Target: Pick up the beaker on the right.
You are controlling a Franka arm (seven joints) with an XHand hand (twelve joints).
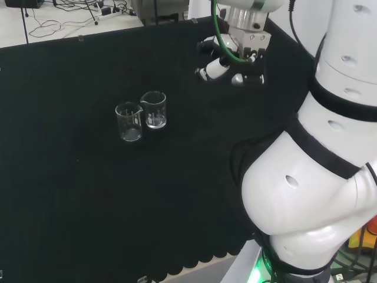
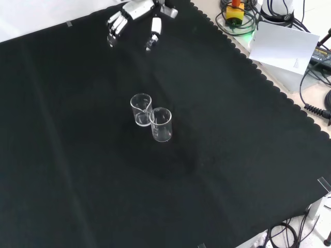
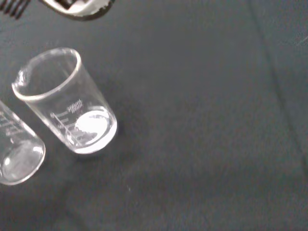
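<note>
Hand (image 1: 235, 62): raised above the far right part of the black cloth in the head view, at the end of the white arm (image 1: 330, 118); at the top edge in the front view (image 2: 135, 15), well apart from the glassware.
Fingers (image 2: 116, 23): straight to relaxed and spread apart, with the thumb set off to one side; nothing between them.
Right beaker (image 1: 154, 109): clear glass, upright on the tabletop, the right one of the pair in the head view and slightly farther off; the farther, higher one in the front view (image 2: 140, 109); spout at the rim, printed scale on the wall seen in the wrist view (image 3: 67, 103); holds a little clear liquid at the bottom.
Left beaker (image 1: 129, 121): clear glass, upright, just beside the right beaker, touching it or almost so; nearer and lower in the front view (image 2: 161, 124); cut off at the edge of the wrist view (image 3: 17, 149).
Tabletop (image 1: 88, 206): covered with black cloth with a scalloped near edge in the head view; both beakers stand near its middle.
Hand to beakers: well apart, the hand to the right of and beyond the pair in the head view, no contact.
Beyond the cloth: cables (image 2: 315, 111) and a white sheet (image 2: 282, 46) at the right edge of the front view.
</note>
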